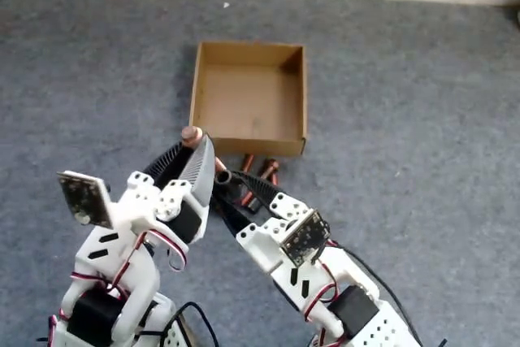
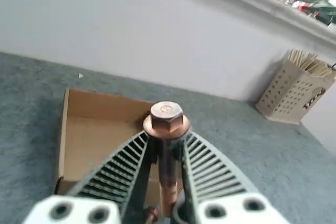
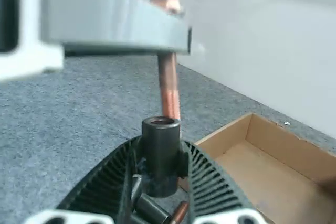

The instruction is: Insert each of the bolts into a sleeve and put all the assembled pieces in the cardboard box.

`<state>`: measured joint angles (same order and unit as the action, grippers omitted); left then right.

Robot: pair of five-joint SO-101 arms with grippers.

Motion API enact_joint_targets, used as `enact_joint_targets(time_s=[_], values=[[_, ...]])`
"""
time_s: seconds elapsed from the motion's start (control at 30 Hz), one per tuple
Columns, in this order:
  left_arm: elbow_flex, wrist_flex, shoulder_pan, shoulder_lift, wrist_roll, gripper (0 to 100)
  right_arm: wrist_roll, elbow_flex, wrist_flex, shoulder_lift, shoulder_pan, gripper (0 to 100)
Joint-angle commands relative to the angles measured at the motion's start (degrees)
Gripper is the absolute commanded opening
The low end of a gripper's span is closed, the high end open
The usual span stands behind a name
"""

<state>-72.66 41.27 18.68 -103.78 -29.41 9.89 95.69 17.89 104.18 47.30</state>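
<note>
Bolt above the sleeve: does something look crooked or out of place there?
Nothing stands out. The left gripper holds the bolt upright, head up, its shank roughly in line with the open top of the sleeve in the right gripper. Spare parts lie on the carpet by the cardboard box.

— What colours are the bolt [image 2: 166, 121] and the sleeve [image 3: 160, 148]?
— Copper for the bolt, black for the sleeve.
— And around them?
— Plain brown cardboard box [image 1: 197, 91], speckled grey tabletop [image 1: 422, 79], white arms [image 1: 122, 233], dark grey ribbed fingers [image 2: 123, 169] on the left gripper [image 2: 166, 140]
</note>
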Motion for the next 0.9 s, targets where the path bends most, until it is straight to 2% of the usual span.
enact_joint_targets(time_s=[0.0,0.13,0.4,0.87], values=[[0.7,-4.7,-2.1,-0.4,1.0,1,0.7,4.4,-2.2,1.1,0.4,0.5],[4.0,-4.7,-2.8,-0.5,1.0,1,0.7,4.5,-2.2,1.1,0.2,0.5],[7.7,2.4,-2.6,-0.5,0.9,1,0.7,4.5,-2.2,1.1,0.2,0.5],[3.1,3.4,6.2,-0.5,2.8,1,0.7,5.7,-2.2,1.0,0.2,0.5]])
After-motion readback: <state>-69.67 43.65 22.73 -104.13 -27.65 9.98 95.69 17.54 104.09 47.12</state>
